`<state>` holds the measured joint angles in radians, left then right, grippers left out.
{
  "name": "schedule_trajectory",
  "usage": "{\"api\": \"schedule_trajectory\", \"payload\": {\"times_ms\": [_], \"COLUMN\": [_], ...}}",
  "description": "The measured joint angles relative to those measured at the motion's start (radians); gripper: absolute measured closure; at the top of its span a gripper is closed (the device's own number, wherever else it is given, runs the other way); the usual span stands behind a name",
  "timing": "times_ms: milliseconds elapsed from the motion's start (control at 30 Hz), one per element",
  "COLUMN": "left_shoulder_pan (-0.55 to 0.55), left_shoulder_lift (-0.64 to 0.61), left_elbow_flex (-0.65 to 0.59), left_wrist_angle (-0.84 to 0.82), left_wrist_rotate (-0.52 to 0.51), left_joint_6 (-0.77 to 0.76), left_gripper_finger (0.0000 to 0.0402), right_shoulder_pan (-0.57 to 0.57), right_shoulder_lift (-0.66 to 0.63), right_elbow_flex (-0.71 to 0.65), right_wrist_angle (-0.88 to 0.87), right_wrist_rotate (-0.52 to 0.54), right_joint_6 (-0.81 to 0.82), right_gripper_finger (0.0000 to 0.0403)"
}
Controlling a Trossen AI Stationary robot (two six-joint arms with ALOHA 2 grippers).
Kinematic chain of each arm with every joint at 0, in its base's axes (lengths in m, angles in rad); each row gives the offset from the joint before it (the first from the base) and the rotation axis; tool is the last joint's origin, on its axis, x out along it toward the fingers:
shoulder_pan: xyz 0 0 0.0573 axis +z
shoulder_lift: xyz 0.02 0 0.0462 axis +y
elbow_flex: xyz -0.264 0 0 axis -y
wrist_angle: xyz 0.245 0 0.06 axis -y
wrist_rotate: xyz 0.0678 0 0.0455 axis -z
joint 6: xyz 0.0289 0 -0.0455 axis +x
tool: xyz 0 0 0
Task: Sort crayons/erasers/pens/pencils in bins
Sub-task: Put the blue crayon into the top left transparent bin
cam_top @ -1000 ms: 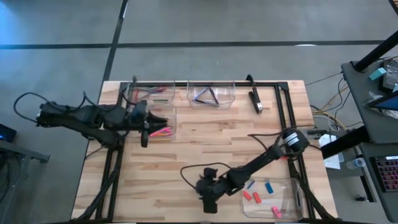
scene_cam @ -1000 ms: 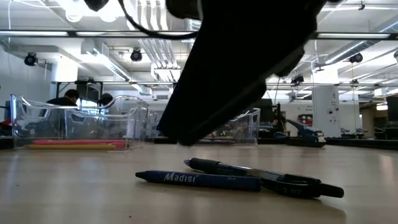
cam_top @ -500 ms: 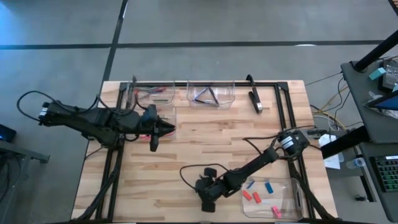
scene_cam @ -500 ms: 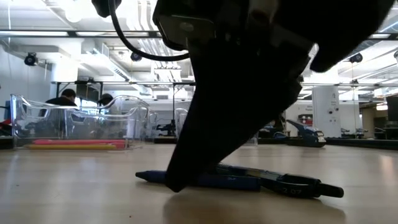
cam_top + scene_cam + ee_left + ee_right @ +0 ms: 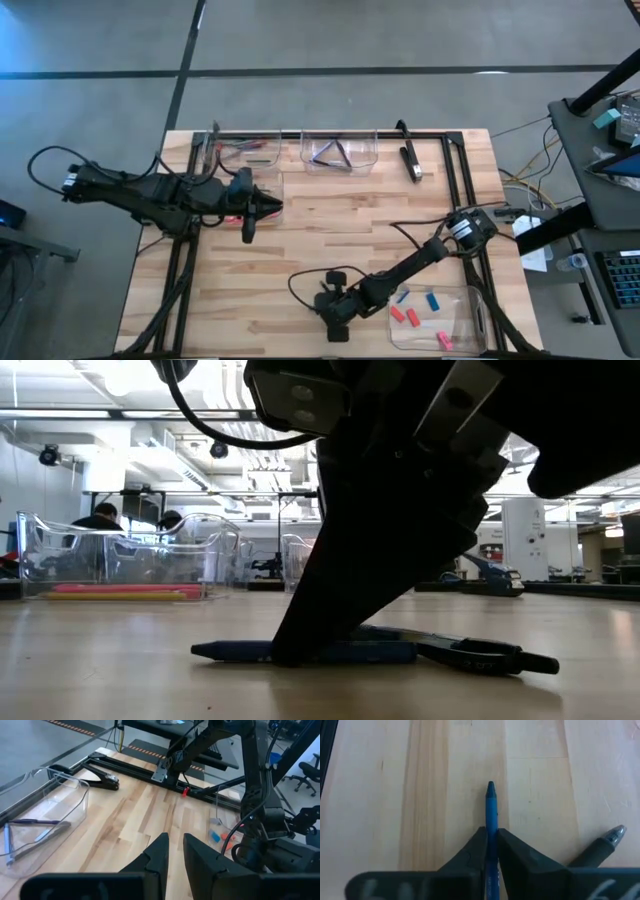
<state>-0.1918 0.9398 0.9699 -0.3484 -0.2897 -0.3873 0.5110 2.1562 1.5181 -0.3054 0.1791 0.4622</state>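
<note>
Near the wooden bench's (image 5: 330,235) front edge, the right gripper (image 5: 491,836) jaws pinch a slim blue pen (image 5: 491,805); left gripper (image 5: 172,851) jaws nearly closed, empty.

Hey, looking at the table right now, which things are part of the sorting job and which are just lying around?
Part of the job:
- blue pen, pinched in the right end effector
- black pen beside it
- erasers
- clear bins

Just lying about:
- black tool at the table's far edge
- black metal frame
</note>
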Motion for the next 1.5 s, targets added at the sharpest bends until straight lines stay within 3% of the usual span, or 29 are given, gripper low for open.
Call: {"api": "schedule_trajectory", "payload": {"times_ms": [433,700,833,1167,1500], "left_shoulder_pan": [0.0,0.0,0.0,-0.001,-0.001], "left_shoulder_lift": [0.0,0.004,0.013,0.126,0.258], "left_elbow_flex": [-0.01,-0.013,-0.014,-0.014,-0.014], "left_wrist_angle": [0.078,0.087,0.088,0.179,0.198], "left_wrist_rotate": [0.001,0.022,0.078,0.205,0.313], "left_joint_6": [0.002,0.008,0.006,0.002,0.002], "left_gripper_finger": [0.0359,0.0355,0.0319,0.0181,0.0164], "right_shoulder_pan": [-0.06,-0.119,-0.149,-0.214,-0.224], "right_shoulder_lift": [-0.194,-0.35,-0.417,-0.508,-0.516], "right_elbow_flex": [0.013,0.014,0.013,0.014,0.014], "right_wrist_angle": [0.012,-0.034,-0.072,-0.121,-0.144], "right_wrist_rotate": [0.011,0.079,0.115,0.122,0.121], "right_joint_6": [-0.017,-0.09,-0.13,-0.177,-0.188], "right_gripper_finger": [0.0387,0.0389,0.0389,0.039,0.039]}}
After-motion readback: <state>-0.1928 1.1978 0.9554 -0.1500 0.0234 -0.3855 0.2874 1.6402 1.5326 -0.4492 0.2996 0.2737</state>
